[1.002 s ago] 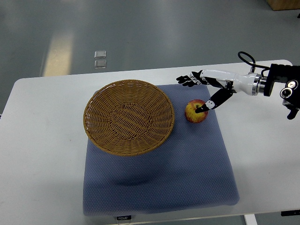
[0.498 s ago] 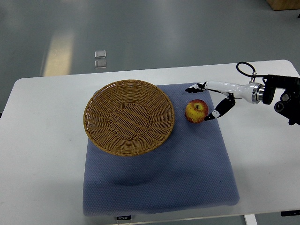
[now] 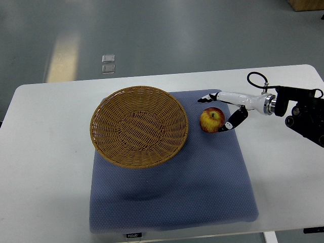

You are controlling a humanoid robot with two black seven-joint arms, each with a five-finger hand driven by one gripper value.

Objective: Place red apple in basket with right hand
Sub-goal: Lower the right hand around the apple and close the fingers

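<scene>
one hand closing in on the apple, nothing lifted yet

left of centre the basket (image 3: 139,126) sits empty on the blue mat (image 3: 172,192); just right of its rim the red apple (image 3: 212,120) has not moved. right hand (image 3: 218,112) has dropped lower around it over the last second, fingers (image 3: 206,98) above, thumb at its right side, spread wide and not yet clamped, so the grasp looks close.

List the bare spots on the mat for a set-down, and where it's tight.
Free: the mat near its front edge, below the basket and apple; also the white table left of the mat. Tight: the mat's far right corner, where the right hand brackets the apple, just beside the basket rim.
</scene>
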